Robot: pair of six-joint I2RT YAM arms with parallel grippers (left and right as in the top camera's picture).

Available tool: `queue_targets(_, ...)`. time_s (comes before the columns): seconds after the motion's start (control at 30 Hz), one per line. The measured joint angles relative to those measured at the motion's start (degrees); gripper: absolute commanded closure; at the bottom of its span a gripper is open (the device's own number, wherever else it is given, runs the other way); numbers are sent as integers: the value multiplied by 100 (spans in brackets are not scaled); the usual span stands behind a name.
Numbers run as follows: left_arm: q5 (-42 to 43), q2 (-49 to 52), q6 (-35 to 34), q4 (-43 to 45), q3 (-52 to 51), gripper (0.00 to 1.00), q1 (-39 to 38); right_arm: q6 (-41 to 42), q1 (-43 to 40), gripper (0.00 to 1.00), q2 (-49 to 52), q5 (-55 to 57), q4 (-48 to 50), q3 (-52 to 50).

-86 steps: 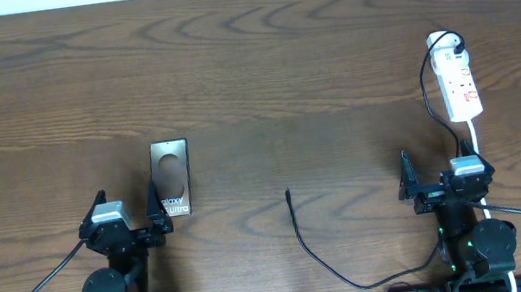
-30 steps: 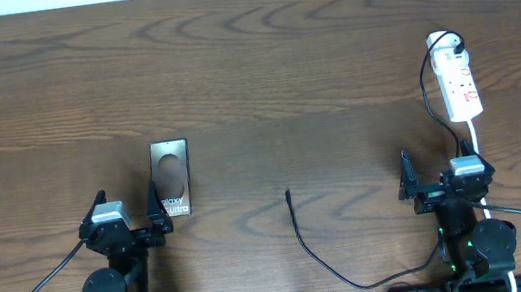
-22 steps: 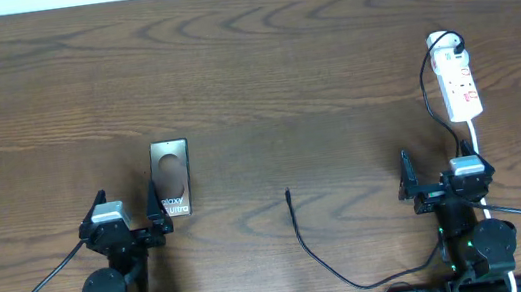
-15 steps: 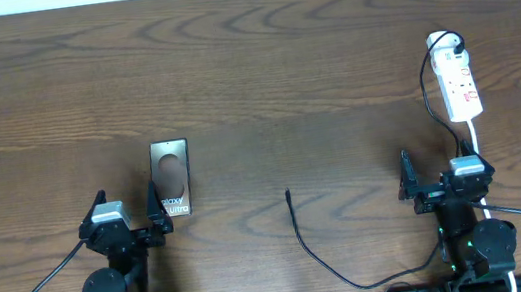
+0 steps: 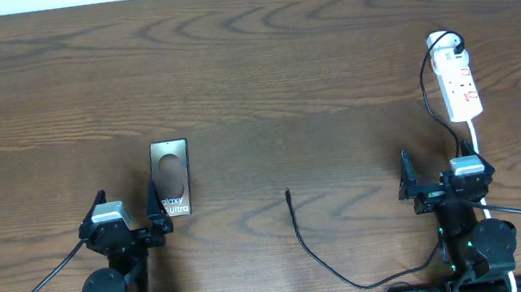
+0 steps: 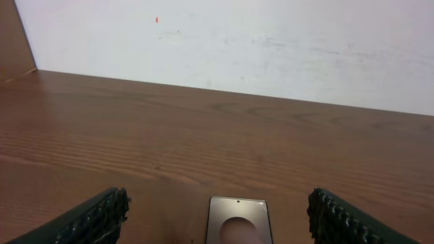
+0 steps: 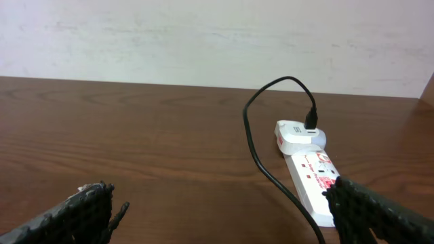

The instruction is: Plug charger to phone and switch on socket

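Observation:
The phone (image 5: 172, 178) lies flat on the table at the left, bronze face up; it also shows in the left wrist view (image 6: 239, 219) between my fingers. My left gripper (image 5: 130, 216) is open, just below and left of the phone. The charger cable (image 5: 306, 243) curves across the table's front middle, its plug tip (image 5: 288, 194) free. The white socket strip (image 5: 458, 85) lies at the far right, with the charger's adapter (image 7: 298, 133) plugged in at its far end; the strip shows in the right wrist view (image 7: 313, 176). My right gripper (image 5: 441, 179) is open and empty, below the strip.
The strip's white cord (image 5: 478, 143) runs down past my right arm. The black cable (image 7: 261, 154) loops from the adapter along the strip's left side. A white wall (image 6: 271, 47) stands behind the table's far edge.

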Motion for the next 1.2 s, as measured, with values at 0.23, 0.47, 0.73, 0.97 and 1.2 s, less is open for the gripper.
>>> queue_targets(0.23,0,0,0,0,0,13,0,0,0,1,0,0,0,0)
queue_targets(0.47,0,0,0,0,0,13,0,0,0,1,0,0,0,0)
queue_targets(0.73,-2,0,-2,2,0,13,0,0,-2,1,0,0,0,0)
queue_targets(0.97,24,2,-24,72,0,9,0,0,0,1,0,0,0,0)
queue_targets(1.2,20,737,-96,-11,719,2,0,0,2,1,-2,4,2,0)
